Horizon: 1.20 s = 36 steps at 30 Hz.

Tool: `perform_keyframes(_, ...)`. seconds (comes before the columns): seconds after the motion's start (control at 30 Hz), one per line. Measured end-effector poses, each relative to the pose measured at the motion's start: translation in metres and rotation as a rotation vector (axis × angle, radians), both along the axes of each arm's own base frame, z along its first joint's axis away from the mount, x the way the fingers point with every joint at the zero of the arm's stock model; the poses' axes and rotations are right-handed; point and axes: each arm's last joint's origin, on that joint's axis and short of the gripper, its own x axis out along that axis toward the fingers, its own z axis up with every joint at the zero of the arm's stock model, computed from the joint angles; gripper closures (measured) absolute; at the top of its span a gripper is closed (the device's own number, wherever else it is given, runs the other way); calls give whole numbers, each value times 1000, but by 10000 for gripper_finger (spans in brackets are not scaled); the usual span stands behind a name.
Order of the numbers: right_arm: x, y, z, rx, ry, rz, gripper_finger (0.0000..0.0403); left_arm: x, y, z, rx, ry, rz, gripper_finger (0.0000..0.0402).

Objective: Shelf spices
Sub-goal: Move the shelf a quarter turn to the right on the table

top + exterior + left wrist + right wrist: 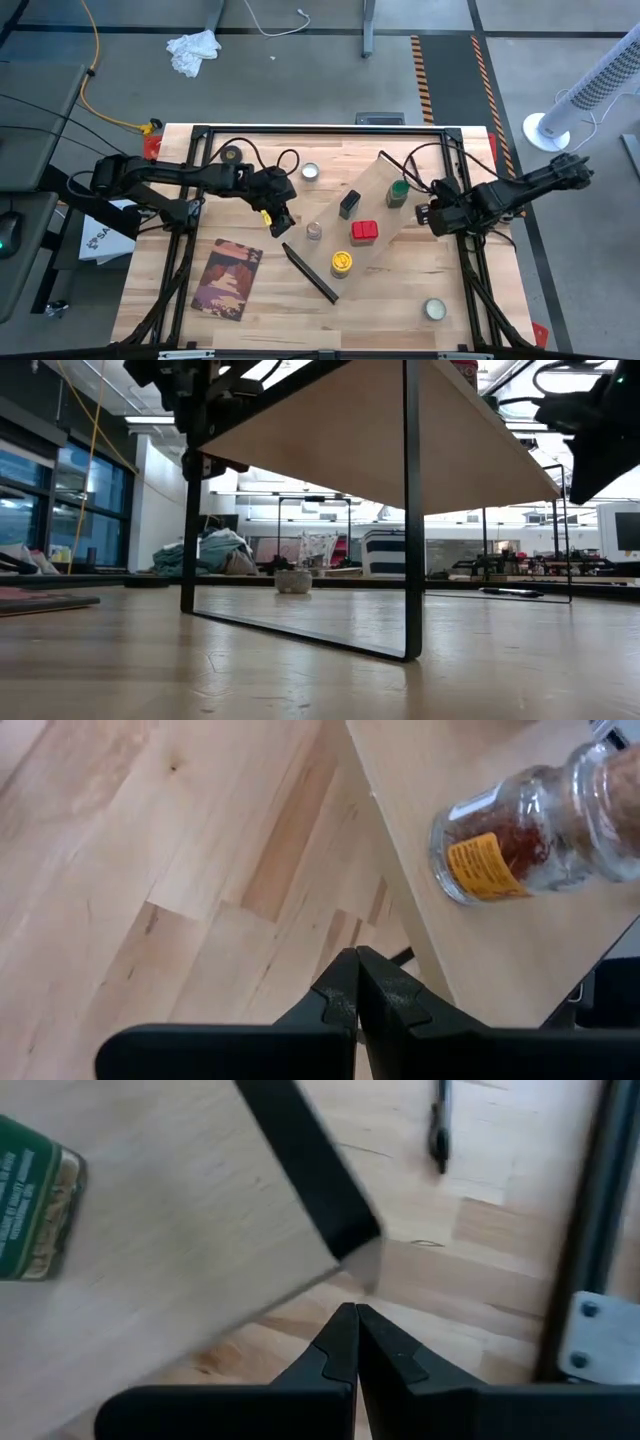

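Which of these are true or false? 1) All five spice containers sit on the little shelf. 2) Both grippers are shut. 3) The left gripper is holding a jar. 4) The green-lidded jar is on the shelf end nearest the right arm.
1) True: the tiny clear jar stands on the shelf too.
2) True: left gripper and right gripper are both closed.
3) False: it holds nothing.
4) True: the green-lidded jar is there.

Shelf [385,215] and booklet [229,278] on table [390,310]
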Motion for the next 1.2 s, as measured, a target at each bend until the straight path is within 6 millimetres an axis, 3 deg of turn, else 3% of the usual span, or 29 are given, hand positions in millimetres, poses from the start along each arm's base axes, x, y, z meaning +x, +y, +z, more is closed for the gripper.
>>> perform_keyframes(0.2, 8, -3, -18, -45, -89, -40, 403, -9, -8, -21, -49, 93, 50, 401)
perform_keyframes(0.4, 19, -14, -17, -107, -170, -81, 403, -17, -22, -39, -109, 161, 96, 401)
perform_keyframes(0.67, 48, -39, -10, -212, -277, -54, 403, -10, -37, -41, -122, 36, 130, 401)
perform_keyframes(1.07, 103, -95, -13, -249, -439, 116, 403, -5, -30, -38, -39, -43, 201, 401)
perform_keyframes(1.2, 101, -102, 10, -292, -465, 179, 403, -4, -28, -38, -61, -46, 210, 401)
